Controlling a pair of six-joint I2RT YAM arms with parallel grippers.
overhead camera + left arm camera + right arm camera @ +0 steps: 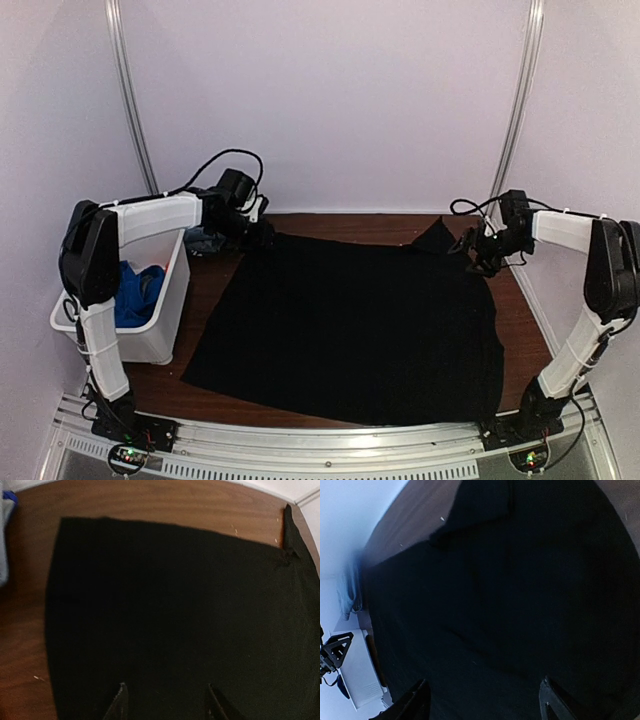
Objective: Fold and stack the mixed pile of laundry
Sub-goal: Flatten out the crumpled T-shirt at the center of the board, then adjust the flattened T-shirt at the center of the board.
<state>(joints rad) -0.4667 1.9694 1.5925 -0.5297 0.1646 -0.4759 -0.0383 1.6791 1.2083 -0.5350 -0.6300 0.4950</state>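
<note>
top view: black cloth [340, 330] lies spread flat on the table [212, 290]; royal-blue fabric [135, 290] sits in the white bin [165, 330]. left wrist: left gripper [167, 702] fingers apart, empty, above the cloth. right wrist: right gripper [482, 702] likewise empty. judged: cloth is spread; next, grip the far corners for the first fold.

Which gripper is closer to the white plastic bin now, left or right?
Left. The left gripper is just past the far end of the white bin, at the far-left corner of the black cloth. The right gripper is across the table, at the far-right corner.
</note>
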